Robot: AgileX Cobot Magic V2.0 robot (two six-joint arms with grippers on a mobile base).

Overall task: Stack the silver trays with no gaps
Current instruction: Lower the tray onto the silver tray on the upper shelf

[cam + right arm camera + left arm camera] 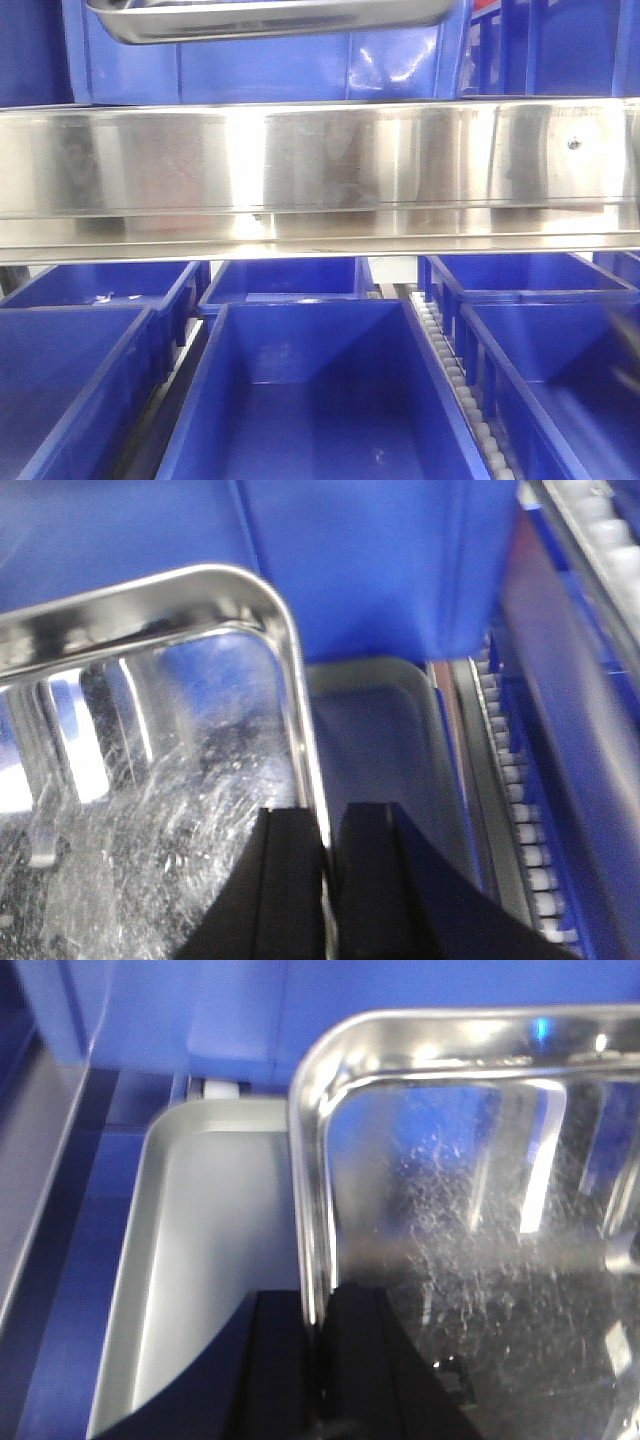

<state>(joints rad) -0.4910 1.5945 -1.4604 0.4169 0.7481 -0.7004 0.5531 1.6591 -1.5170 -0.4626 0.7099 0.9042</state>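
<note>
We hold the upper silver tray (480,1260) by both ends, our left fingers (345,1360) and right fingers (300,880) clamped on its rim. A second silver tray (210,1260) lies below it, offset.

Two silver trays (470,1210) (210,1260), several blue bins (310,400), one steel rail (320,170)

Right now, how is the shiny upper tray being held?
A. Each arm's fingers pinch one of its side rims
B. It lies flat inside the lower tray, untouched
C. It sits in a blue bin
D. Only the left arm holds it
A. In the left wrist view, black fingers clamp the upper tray at its rim; in the right wrist view, fingers straddle the opposite rim, with the lower tray beneath.
</note>
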